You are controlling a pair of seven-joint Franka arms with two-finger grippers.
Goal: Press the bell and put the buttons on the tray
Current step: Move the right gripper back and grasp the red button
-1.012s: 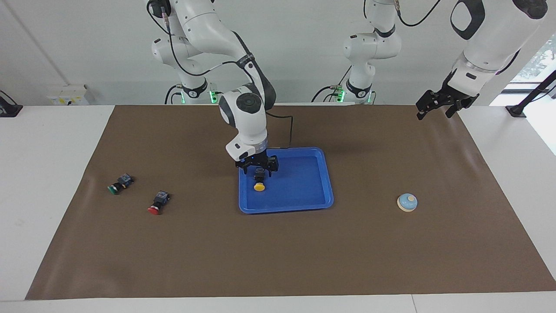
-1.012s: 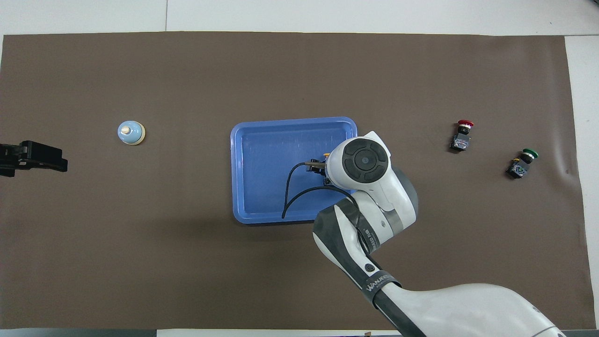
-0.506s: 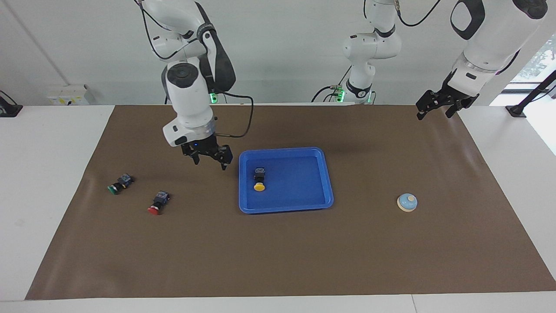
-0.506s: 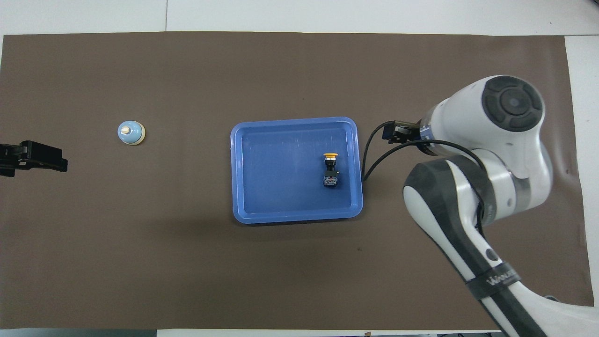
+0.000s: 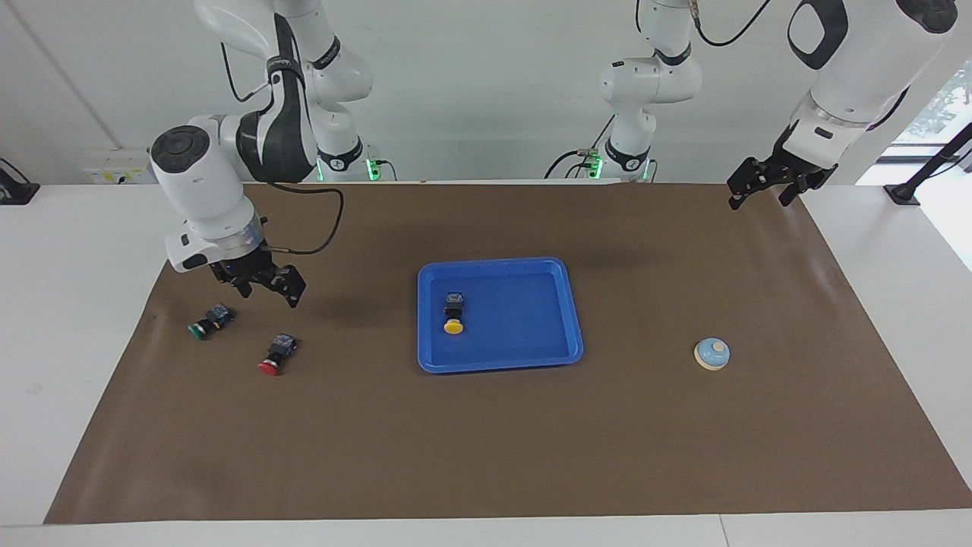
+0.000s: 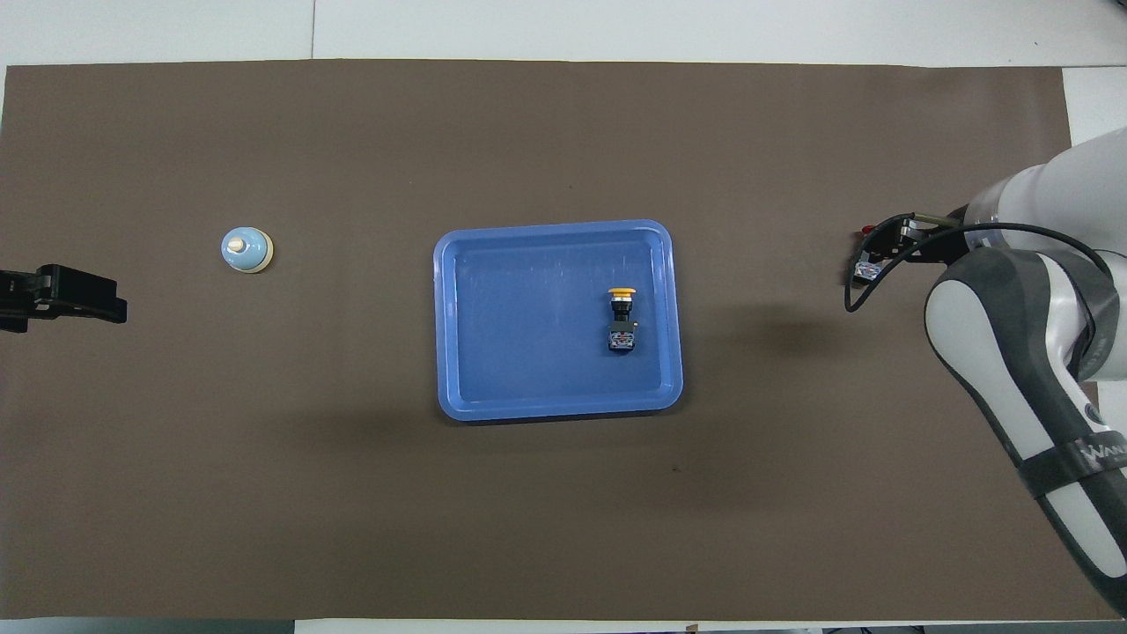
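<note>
The blue tray (image 5: 501,264) lies mid-table, also in the overhead view (image 6: 458,264). The yellow button (image 5: 453,314) lies on its side in the tray (image 6: 622,314). The green button (image 5: 203,323) and the red button (image 5: 277,355) lie on the mat toward the right arm's end. My right gripper (image 5: 269,295) is open and empty, raised over the mat close to these two. In the overhead view the right arm hides the green button and part of the red one (image 6: 868,264). The bell (image 5: 711,354) (image 6: 246,250) stands toward the left arm's end. My left gripper (image 5: 759,199) waits open above the mat's side edge.
A brown mat (image 5: 486,441) covers the table, with white table edge around it. A black cable loops from the right arm's wrist (image 5: 319,228).
My right gripper has let go of the yellow button in the tray and swung away to over the green and red buttons. The left arm has not moved.
</note>
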